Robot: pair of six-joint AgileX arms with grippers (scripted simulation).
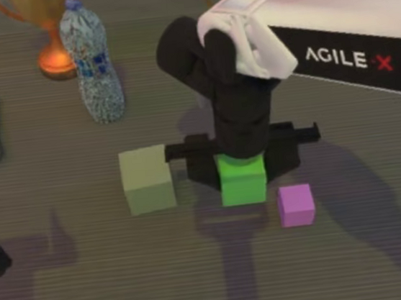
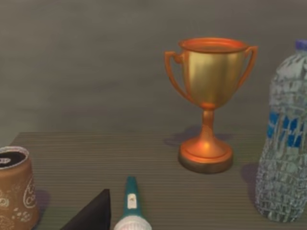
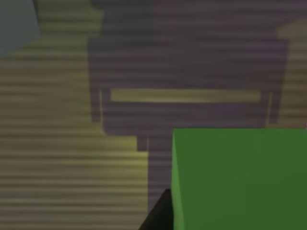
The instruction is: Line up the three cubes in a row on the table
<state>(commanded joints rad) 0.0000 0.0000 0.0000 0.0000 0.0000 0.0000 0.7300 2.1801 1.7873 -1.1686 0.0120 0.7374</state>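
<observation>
At the centre of the top view, the right end effector [image 1: 239, 161] sits over the bright green cube [image 1: 242, 179], between the olive cube [image 1: 146, 178] and purple cube [image 1: 296, 205] on the worktop [image 1: 92, 278]; whether its fingers clamp the cube cannot be told, and placing seems in hand, with release and a clean lift likely next.

- Large pale olive-green cube [image 1: 146, 179]: flat on the table [image 1: 92, 278], leftmost of the three.
- Medium bright green cube [image 1: 242, 179]: centre, partly under the arm; apart from both neighbours.
- Small magenta-purple cube [image 1: 296, 205]: rightmost, set slightly nearer the bottom edge.
</observation>
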